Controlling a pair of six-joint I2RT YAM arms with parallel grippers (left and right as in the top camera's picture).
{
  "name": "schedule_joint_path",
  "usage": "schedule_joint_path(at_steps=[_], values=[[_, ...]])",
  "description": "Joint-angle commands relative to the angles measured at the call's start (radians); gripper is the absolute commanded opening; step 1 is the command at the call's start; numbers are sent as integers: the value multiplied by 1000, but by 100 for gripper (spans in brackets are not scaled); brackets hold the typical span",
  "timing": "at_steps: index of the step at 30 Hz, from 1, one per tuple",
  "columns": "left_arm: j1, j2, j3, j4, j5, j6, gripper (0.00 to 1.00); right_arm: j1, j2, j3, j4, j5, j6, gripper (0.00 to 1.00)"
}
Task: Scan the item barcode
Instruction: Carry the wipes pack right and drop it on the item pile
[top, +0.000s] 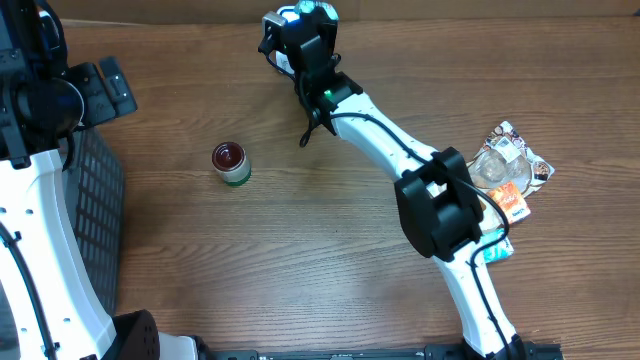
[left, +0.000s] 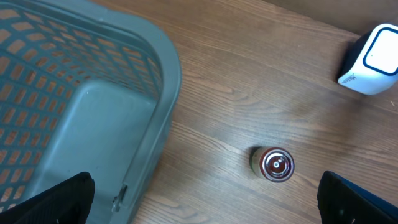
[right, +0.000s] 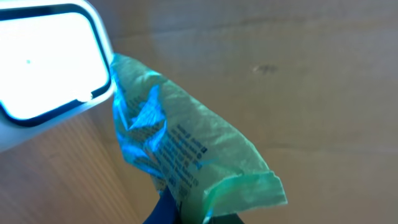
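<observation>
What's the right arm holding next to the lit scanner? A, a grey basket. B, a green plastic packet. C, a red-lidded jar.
B: the green packet is pinched beside the glowing scanner window; the jar stands apart.

Matt wood-grain table (top: 300, 250); plastic lattice basket (left: 93, 112); crinkled glossy green packet (right: 180, 149).

The overhead camera looked straight down on the counter (top: 330, 250) from well above. The left wrist camera looked down at a slant from some height and shared the jar (left: 274, 164) and scanner (left: 373, 59) with it. The right wrist camera sat very close to the scanner's lit window and the packet (right: 180, 155).
</observation>
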Motion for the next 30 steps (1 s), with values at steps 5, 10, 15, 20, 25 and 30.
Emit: schedule_joint_path(at_steps=[5,10,15,20,25,30], values=[[2,2,2,2,-9,19,99,-2,-395,22,-294,-234,626,4],[2,2,2,2,-9,19,99,-27,-629,22,-584,-450,1062,4],[2,2,2,2,-9,19,99,-127,-825,22,-954,-461,1442,4],[2,2,2,2,-9,19,99,-332,-921,22,-1288,-549,1557,4],[2,2,2,2,-9,19,100,-589,-899,-1,-1510,-671,1574,4],[2,2,2,2,-9,19,99,-772,-843,-154,-1532,-695,1573,4]])
